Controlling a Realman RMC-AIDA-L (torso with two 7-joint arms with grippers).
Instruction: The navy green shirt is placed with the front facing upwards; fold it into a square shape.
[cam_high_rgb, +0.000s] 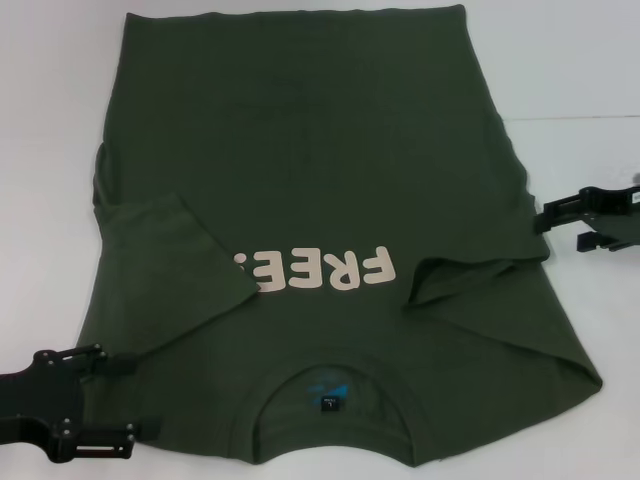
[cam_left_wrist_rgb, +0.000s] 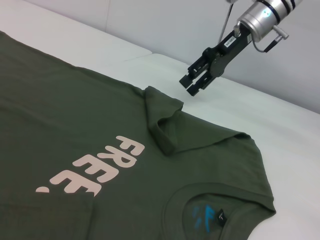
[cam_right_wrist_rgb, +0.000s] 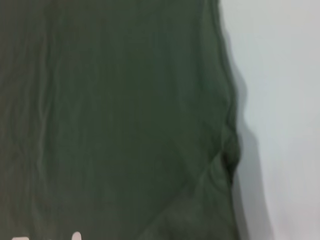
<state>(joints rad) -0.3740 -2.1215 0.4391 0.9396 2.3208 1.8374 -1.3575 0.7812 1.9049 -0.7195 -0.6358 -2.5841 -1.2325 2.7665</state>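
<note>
- Spread flat on the white table (cam_high_rgb: 590, 60), the shirt (cam_high_rgb: 300, 150) lies front up, its collar (cam_high_rgb: 335, 375) nearest the robot and its hem at the far edge.
- Both short sleeves are folded inward over the chest: the left sleeve (cam_high_rgb: 175, 255) covers the end of the pale "FREE" print (cam_high_rgb: 325, 272), and the right sleeve (cam_high_rgb: 475, 280) lies in a loose, raised fold just beside the print's other end.
- A small dark label (cam_high_rgb: 328, 403) sits inside the neck opening, with a blue mark next to it.
- The left gripper (cam_high_rgb: 118, 400) hovers at the shirt's near left corner, by the shoulder; its fingers are spread apart and hold nothing.
- The right gripper (cam_left_wrist_rgb: 194, 84) hangs above the table just off the shirt's right edge, near the folded right sleeve; its fingers stand well apart with no cloth between them.
- From the right wrist, green cloth, tips of the pale print and the shirt's side edge against the table show, with a small pucker along that edge.
</note>
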